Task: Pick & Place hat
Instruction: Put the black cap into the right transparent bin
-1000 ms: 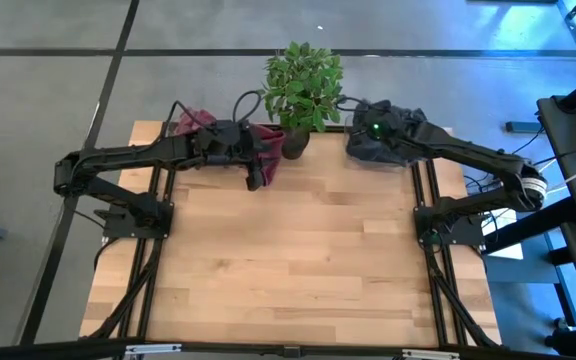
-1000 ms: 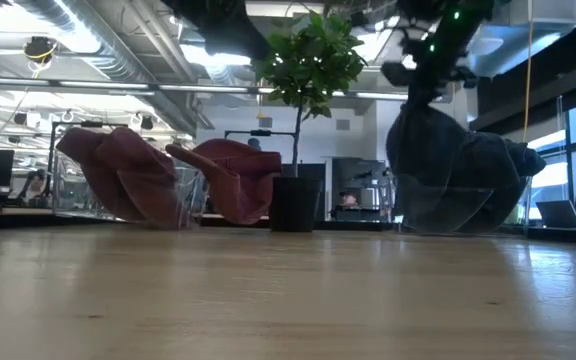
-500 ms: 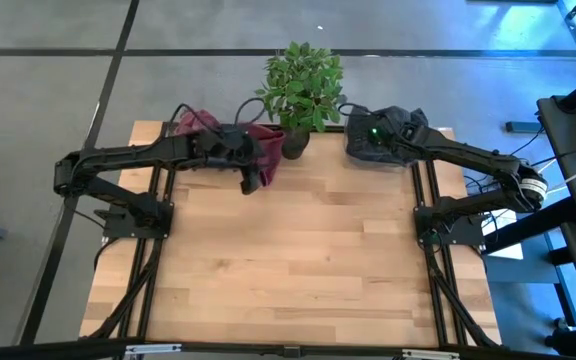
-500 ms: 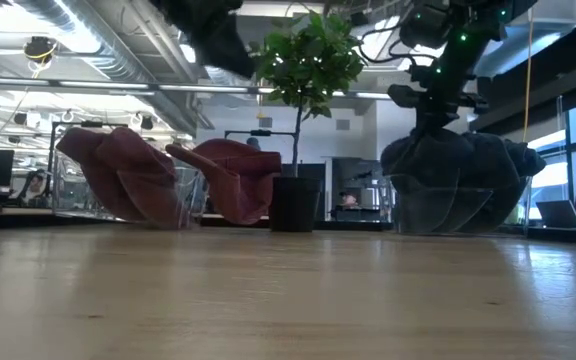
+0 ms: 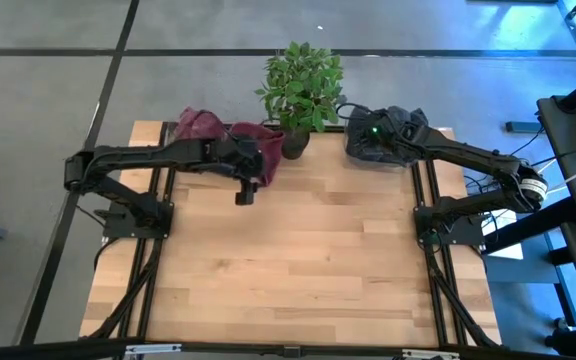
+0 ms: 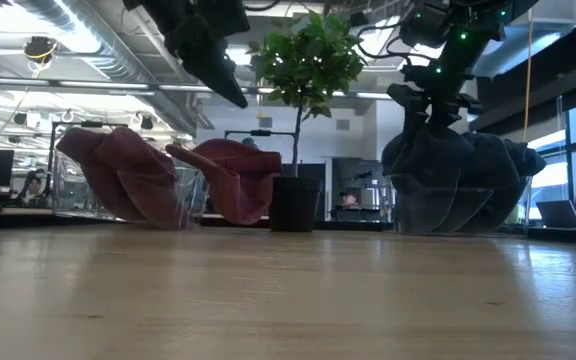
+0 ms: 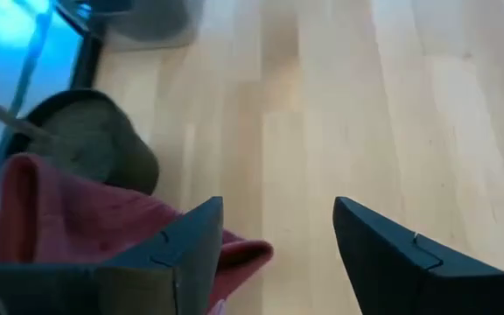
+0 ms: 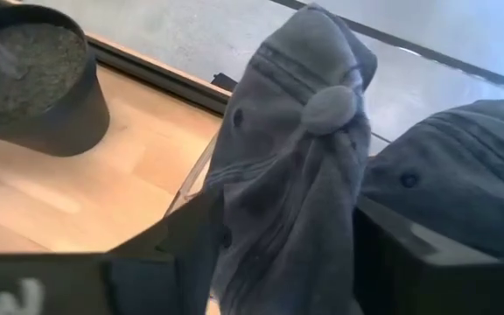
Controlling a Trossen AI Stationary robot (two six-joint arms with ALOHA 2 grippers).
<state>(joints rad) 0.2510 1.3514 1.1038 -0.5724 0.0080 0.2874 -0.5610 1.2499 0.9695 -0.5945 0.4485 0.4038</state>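
Two grippers are at work at the table's (image 5: 298, 260) far edge, with bare wood nearest the camera. The left gripper (image 5: 245, 191) hangs over the boards just in front of the red hats (image 5: 230, 140), its fingers (image 7: 383, 254) spread with nothing between them. Farther back, the plant pot (image 5: 296, 143) stands between the two piles. At the far right, the right gripper (image 5: 373, 133) sits in the grey hats (image 5: 393, 135); its wrist view shows a grey hat's crown (image 8: 291, 166) between the fingers, not yet pinched. To finish well, I judge the right arm should close and lift straight up until the cloth clears its pile, then swing away from the pot's leaves (image 5: 303, 75). The left should approach a red brim squarely before closing.
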